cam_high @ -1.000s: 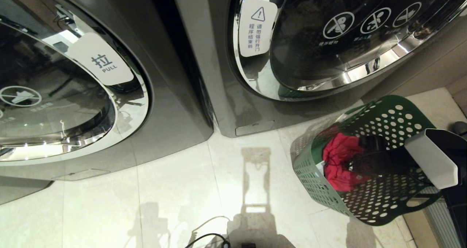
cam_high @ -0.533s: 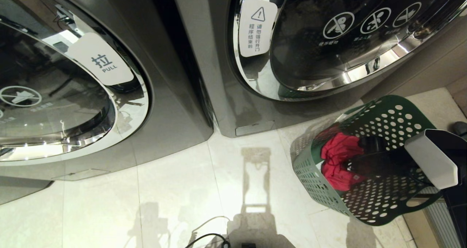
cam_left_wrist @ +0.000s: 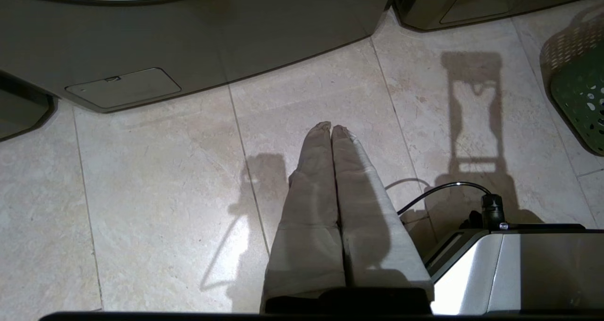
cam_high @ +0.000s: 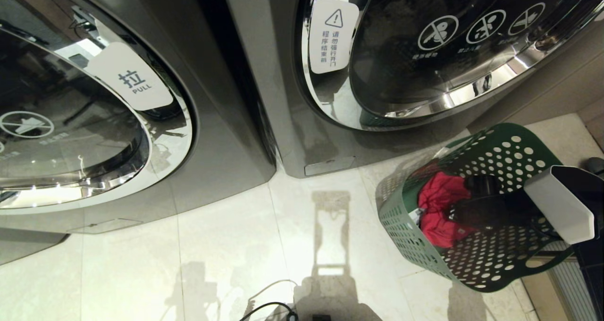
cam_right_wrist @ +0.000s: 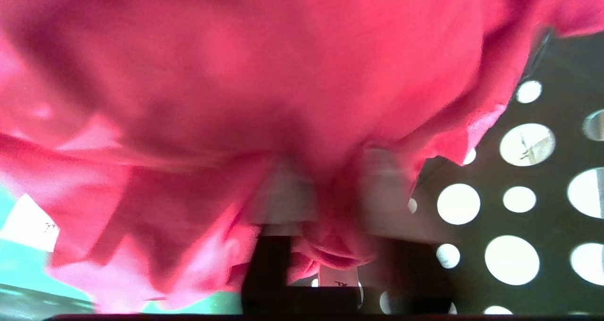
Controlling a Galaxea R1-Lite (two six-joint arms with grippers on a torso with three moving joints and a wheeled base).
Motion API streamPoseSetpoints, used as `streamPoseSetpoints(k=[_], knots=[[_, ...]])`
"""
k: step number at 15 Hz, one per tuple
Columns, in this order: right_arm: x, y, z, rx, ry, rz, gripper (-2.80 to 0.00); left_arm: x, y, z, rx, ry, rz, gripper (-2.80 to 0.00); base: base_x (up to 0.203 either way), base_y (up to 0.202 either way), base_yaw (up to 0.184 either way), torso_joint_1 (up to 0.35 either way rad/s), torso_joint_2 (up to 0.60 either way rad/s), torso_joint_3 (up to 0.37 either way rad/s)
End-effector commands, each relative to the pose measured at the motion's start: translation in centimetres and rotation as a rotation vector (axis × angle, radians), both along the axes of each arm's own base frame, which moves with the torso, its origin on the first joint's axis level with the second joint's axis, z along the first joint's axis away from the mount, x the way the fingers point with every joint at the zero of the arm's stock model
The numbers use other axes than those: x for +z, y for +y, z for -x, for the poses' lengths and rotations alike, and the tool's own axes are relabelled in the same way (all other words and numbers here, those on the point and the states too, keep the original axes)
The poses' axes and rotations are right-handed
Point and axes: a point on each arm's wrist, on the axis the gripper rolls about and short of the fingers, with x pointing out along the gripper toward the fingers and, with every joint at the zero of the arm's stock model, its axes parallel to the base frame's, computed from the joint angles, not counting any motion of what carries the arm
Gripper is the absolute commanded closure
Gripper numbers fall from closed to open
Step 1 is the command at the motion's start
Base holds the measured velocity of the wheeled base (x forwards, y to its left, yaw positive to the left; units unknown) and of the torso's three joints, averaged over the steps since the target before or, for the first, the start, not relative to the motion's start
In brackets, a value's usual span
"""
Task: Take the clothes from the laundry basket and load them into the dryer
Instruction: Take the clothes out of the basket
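Right wrist view: fingers (cam_right_wrist: 288, 193) pinching red garment (cam_right_wrist: 264, 75).

Pale tiled floor (cam_high: 226, 245); black cable (cam_high: 264, 307) at near edge; closed washer (cam_high: 94, 122) at left.

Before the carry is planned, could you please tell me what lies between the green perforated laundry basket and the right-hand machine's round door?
Only bare pale floor tile, seen in the head view, between the basket and the door.
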Motion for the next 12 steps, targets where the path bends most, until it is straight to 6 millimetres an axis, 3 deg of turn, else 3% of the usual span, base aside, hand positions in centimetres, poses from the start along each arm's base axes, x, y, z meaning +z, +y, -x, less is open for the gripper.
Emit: streamPoseSetpoints(k=[1, 4, 6, 9, 12], knots=[[0.4, 0.1, 0.2, -0.002, -0.002, -0.002, 0.0, 0.0, 0.0, 0.0, 0.0, -0.002, 0.0, 0.0, 0.0, 0.0, 0.0, 0.0, 0.0, 0.0], [0.9, 0.2, 0.5, -0.023, -0.008, -0.024, 0.0, 0.0, 0.0, 0.0, 0.0, -0.002, 0.0, 0.0, 0.0, 0.0, 0.0, 0.0, 0.0, 0.0], [2.4, 0.3, 1.0, -0.024, -0.02, -0.023, 0.0, 0.0, 0.0, 0.0, 0.0, -0.002, 0.0, 0.0, 0.0, 0.0, 0.0, 0.0, 0.0, 0.0], [6.2, 0.7, 2.6, -0.019, -0.053, -0.017, 0.0, 0.0, 0.0, 0.0, 0.0, -0.002, 0.0, 0.0, 0.0, 0.0, 0.0, 0.0, 0.0, 0.0], [10.5, 1.7, 5.8, -0.008, -0.078, -0.015, 0.0, 0.0, 0.0, 0.0, 0.0, -0.002, 0.0, 0.0, 0.0, 0.0, 0.0, 0.0, 0.0, 0.0]])
